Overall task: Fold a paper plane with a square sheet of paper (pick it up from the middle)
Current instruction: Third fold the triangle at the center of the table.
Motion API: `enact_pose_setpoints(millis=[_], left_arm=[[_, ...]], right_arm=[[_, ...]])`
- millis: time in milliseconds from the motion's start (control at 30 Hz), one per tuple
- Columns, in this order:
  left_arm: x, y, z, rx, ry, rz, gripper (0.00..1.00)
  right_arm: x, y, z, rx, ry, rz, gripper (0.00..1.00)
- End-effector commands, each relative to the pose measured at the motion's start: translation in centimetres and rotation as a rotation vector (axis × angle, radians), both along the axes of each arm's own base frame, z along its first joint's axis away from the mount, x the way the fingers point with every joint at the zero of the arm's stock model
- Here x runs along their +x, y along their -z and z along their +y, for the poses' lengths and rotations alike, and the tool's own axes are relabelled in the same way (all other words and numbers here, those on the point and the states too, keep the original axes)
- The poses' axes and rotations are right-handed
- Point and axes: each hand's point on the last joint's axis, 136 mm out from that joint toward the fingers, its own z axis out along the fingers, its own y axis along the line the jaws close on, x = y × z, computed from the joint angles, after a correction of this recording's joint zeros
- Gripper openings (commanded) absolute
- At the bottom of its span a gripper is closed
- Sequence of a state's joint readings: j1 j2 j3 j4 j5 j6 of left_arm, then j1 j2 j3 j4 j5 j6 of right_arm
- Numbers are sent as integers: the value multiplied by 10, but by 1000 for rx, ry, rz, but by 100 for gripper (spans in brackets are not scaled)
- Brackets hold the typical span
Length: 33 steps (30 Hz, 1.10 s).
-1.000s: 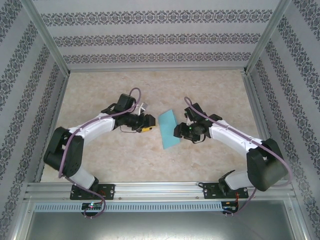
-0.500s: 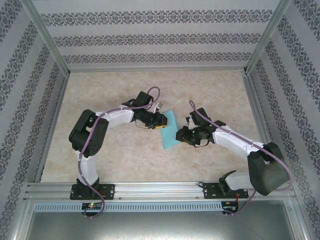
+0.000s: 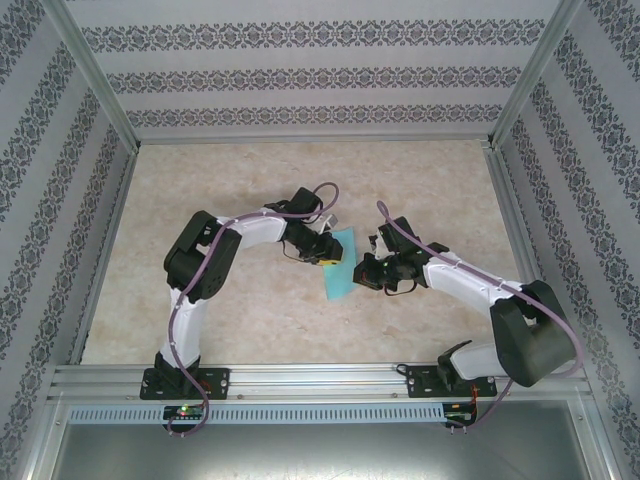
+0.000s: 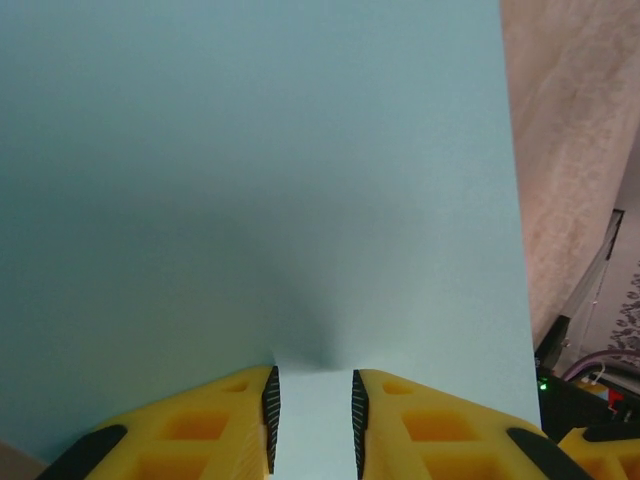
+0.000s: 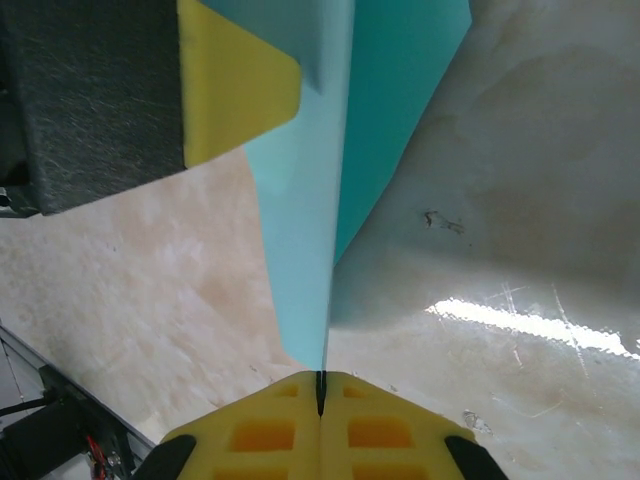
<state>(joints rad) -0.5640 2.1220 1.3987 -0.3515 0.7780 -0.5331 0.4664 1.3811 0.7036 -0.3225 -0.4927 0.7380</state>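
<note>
Both arms reach inward, hands nearly meeting mid-table.
The left hand (image 4: pixel 311 420) has fingers (image 4: pixel 270 410) slightly parted around the paper (image 4: pixel 250 180); the right hand (image 5: pixel 321 395) is pinched tight on its edge.

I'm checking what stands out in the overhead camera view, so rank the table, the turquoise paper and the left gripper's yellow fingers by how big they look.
1. Table, largest by far.
2. Turquoise paper.
3. Left gripper's yellow fingers, smallest, partly hidden by the gripper body.
</note>
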Motion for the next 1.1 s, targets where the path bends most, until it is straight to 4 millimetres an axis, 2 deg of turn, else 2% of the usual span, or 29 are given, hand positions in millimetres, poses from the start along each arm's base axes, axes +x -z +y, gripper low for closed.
enact_pose_setpoints(millis=[0, 167, 300, 433, 633, 833, 967, 1067], left_arm=[[-8, 9, 1, 42, 44, 8, 29], [-12, 18, 1, 50, 55, 23, 28], [-13, 18, 1, 47, 60, 22, 28], [-14, 13, -1, 32, 66, 18, 28], [-12, -4, -4, 3, 71, -4, 28], [-8, -31, -2, -9, 79, -50, 30], [-5, -41, 7, 15, 88, -81, 30], [-1, -36, 19, 64, 92, -87, 29]], right_arm=[[2, 3, 2, 18, 11, 25, 3], [10, 1, 10, 67, 22, 27, 3], [18, -1, 19, 113, 34, 23, 4], [24, 6, 24, 131, 45, 41, 4], [34, 13, 26, 138, 71, 50, 4], [36, 22, 23, 122, 80, 73, 4], [36, 26, 22, 108, 80, 84, 4], [37, 26, 22, 109, 80, 84, 4]])
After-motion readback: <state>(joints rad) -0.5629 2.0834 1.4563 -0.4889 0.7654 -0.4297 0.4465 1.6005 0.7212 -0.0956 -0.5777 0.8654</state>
